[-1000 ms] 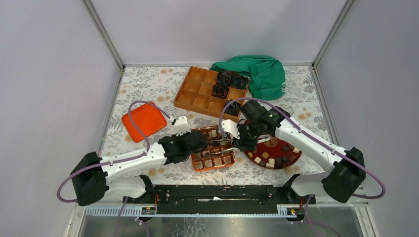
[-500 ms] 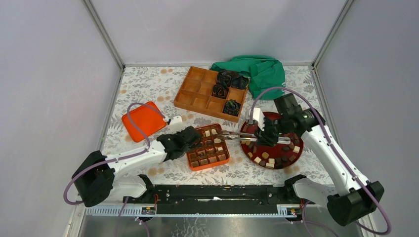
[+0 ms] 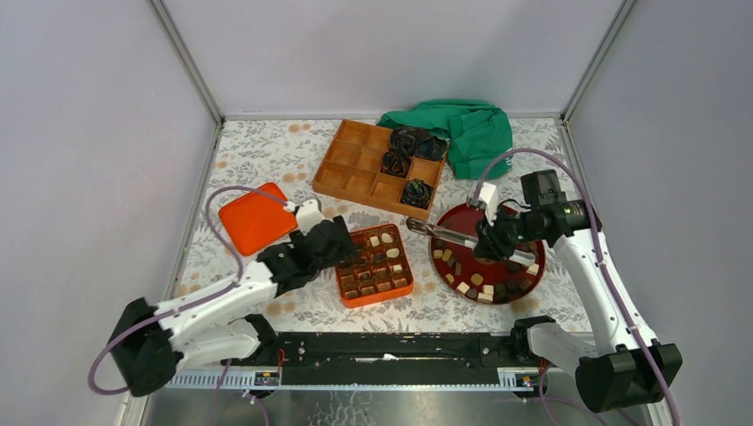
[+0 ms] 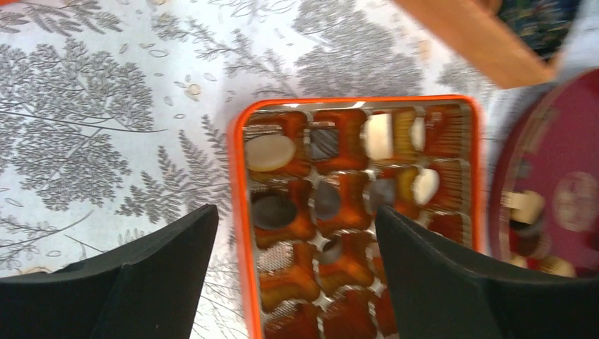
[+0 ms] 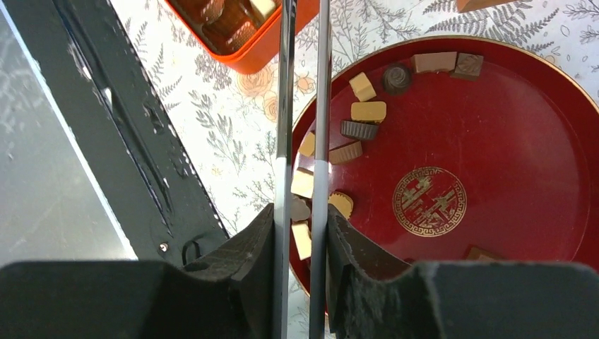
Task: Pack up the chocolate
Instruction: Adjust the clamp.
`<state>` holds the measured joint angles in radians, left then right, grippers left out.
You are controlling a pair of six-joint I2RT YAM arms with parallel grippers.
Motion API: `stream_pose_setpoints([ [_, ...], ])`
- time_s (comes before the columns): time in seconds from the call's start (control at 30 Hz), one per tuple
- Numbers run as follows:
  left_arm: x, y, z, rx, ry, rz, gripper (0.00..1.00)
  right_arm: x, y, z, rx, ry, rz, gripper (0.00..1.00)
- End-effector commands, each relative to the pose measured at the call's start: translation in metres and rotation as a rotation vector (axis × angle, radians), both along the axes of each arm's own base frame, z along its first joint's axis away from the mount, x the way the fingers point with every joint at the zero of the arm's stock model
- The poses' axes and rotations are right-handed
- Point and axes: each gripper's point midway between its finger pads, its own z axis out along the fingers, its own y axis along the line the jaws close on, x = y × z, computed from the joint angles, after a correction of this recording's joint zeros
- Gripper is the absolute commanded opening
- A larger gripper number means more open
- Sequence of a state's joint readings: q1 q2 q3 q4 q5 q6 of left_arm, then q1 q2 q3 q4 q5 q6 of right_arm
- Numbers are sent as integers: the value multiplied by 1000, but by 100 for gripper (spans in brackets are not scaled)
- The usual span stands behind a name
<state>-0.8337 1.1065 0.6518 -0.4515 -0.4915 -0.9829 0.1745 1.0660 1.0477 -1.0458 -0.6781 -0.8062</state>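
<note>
My left gripper [image 3: 330,241] hangs over the far-left edge of the orange tray [image 3: 340,286], its fingers [image 4: 162,275] spread wide with nothing between them. In my left wrist view the tray's rim [image 4: 239,176] runs between the two pads. The chocolate [image 4: 272,152] sits in the tray's moulded pockets just ahead of them: cream discs, pale blocks and dark rounds, none of them touched. My right gripper [image 3: 493,241] is over the red round plate [image 3: 497,269], its fingers [image 5: 247,261] pressed in on a pair of metal tongs [image 5: 285,106]. The two blades stand close and almost parallel, with a narrow gap left between them. More chocolate [image 5: 369,111] lies loose on the plate [image 5: 494,162] below the blades, in tan slabs and dark ridged pieces strung along the rim, and none of it touches the tongs. My right wrist view cuts the blades off at the top of the picture. Only the overhead camera shows the tongs [image 3: 439,232] reaching out left past the plate's edge, with the tips over the flowered table [image 3: 266,151] between plate, tray and wooden compartment box [image 3: 355,160]. I cannot tell whether the tips carry anything. That camera also shows the black crinkled bundles [image 3: 408,142] in the box, the green cloth [image 3: 475,133] behind it and an orange lid [image 3: 253,217] beyond my left arm.
</note>
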Motion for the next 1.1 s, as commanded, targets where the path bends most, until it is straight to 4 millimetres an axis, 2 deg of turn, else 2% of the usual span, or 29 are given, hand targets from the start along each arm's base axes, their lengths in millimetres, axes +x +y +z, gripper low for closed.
stream_pose_setpoints([
  [0.0,-11,-10,43,-137,-94,-122,94,7,8,30,149,-12,-72,32],
  [0.07,-20,-24,71,-261,-179,-235,98,8,11,38,211,0,-87,32],
  [0.1,-27,-31,81,-323,-230,-302,99,8,12,42,243,5,-90,32],
  [0.3,-66,-73,177,-837,-563,-583,99,6,25,60,400,51,-71,31],
  [0.4,-68,-91,203,-999,-600,-626,99,8,32,71,458,60,-60,31],
  [0.47,-62,-105,214,-1053,-602,-620,99,10,36,80,497,59,-52,31],
  [0.63,-32,-141,225,-1035,-571,-481,99,20,43,97,586,51,-76,31],
  [0.73,-9,-158,206,-957,-465,-341,99,27,43,98,609,23,-116,32],
  [0.87,15,-174,198,-905,-344,-194,99,31,44,97,636,-17,-127,33],
  [1.0,27,-185,172,-811,-191,-70,94,32,44,97,638,-33,-128,33],
  [1.07,29,-190,167,-794,-167,-55,89,32,44,97,639,-32,-126,33],
])
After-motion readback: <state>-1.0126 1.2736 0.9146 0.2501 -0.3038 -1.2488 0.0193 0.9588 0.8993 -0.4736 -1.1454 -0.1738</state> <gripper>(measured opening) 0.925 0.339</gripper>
